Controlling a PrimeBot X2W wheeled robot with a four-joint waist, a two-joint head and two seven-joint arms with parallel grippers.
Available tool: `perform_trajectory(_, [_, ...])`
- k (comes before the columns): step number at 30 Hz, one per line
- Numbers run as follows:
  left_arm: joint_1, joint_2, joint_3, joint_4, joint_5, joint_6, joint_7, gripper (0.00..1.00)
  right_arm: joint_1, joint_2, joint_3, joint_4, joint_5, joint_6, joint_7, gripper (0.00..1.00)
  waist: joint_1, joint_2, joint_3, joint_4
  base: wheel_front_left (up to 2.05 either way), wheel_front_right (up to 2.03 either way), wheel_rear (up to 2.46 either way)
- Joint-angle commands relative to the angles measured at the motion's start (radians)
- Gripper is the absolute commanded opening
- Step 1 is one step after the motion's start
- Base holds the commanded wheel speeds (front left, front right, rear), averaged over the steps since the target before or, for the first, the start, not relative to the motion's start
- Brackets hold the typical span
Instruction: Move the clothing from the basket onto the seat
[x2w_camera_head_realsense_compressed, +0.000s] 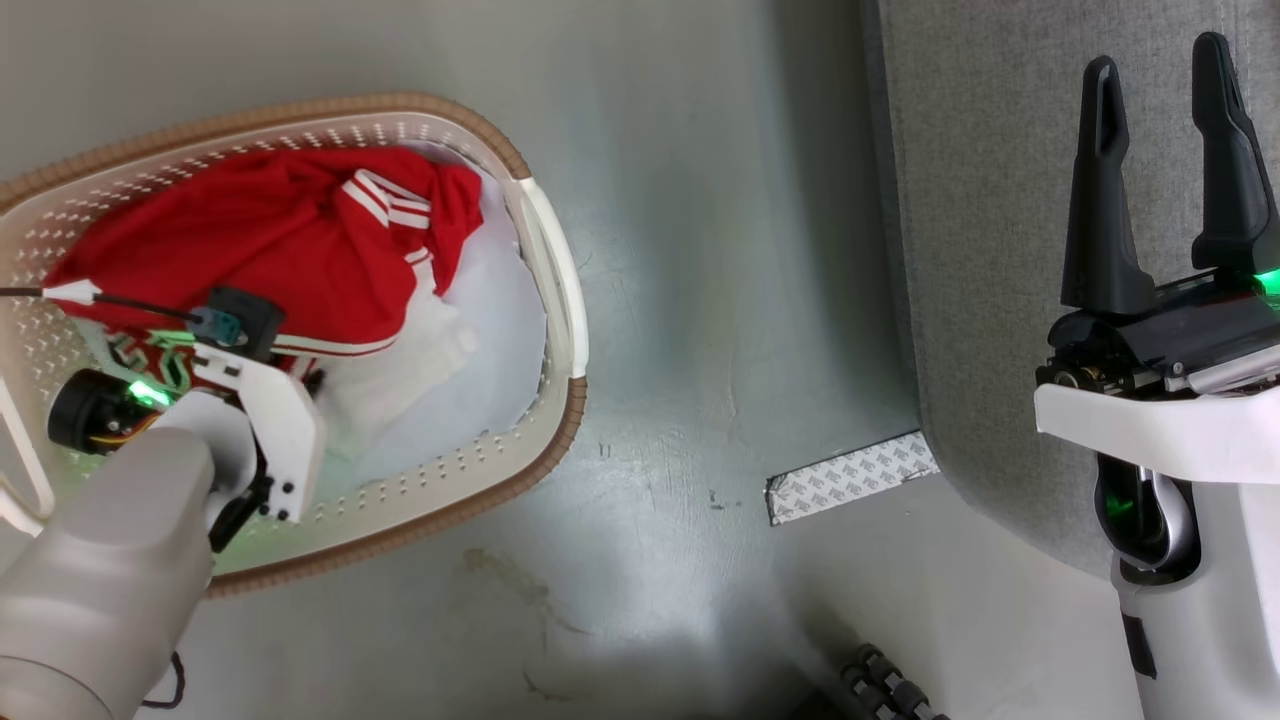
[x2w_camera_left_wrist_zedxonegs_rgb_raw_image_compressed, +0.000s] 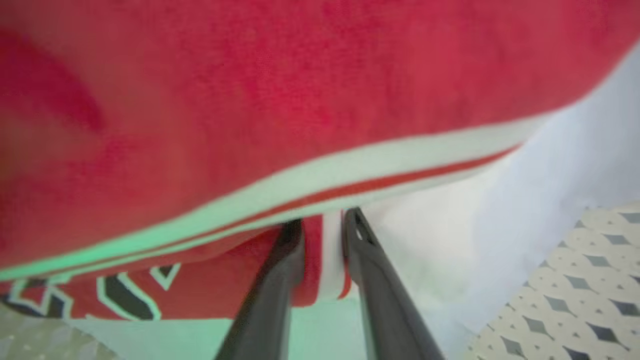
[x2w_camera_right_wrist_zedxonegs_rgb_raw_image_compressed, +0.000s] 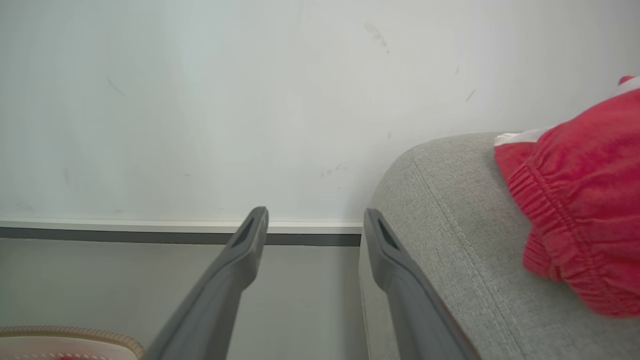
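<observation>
Red clothing (x2w_camera_head_realsense_compressed: 270, 240) with white stripes lies heaped in the cream basket (x2w_camera_head_realsense_compressed: 555, 290) on the grey floor (x2w_camera_head_realsense_compressed: 700, 300), over a white liner sheet (x2w_camera_head_realsense_compressed: 500, 320). The left gripper (x2w_camera_left_wrist_zedxonegs_rgb_raw_image_compressed: 322, 220) reaches down into the basket, its fingers narrow on a red-and-white fold pinched between them. The right gripper (x2w_camera_head_realsense_compressed: 1155, 70) stands wide and empty at the edge of the grey seat (x2w_camera_head_realsense_compressed: 1000, 250), where another red garment (x2w_camera_right_wrist_zedxonegs_rgb_raw_image_compressed: 580, 210) with an elastic hem rests
</observation>
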Motion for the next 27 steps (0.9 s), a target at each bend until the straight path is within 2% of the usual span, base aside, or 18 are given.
perform_trajectory(1, [-0.004, 0.006, -0.007, 0.003, -0.011, 0.001, -0.010, 0.00, -0.009, 0.003, -0.005, 0.004, -0.001, -0.002, 0.000, 1.00, 0.0000, 0.0000, -0.005, 0.003, 0.00, 0.00, 0.00])
perform_trajectory(10, [0.015, -0.023, -0.033, 0.015, -0.072, 0.001, -0.088, 0.00, -0.013, 0.003, -0.009, 0.018, -0.033, -0.002, 0.000, 1.00, 0.0000, 0.0000, -0.078, 0.025, 0.00, 0.00, 0.00])
perform_trajectory(27, [0.114, -0.109, -0.099, -0.032, -0.168, 0.001, -0.265, 0.00, 0.062, 0.002, -0.033, 0.099, -0.090, -0.002, 0.000, 1.00, 0.0000, 0.0000, -0.396, 0.131, 0.00, 0.00, 0.00])
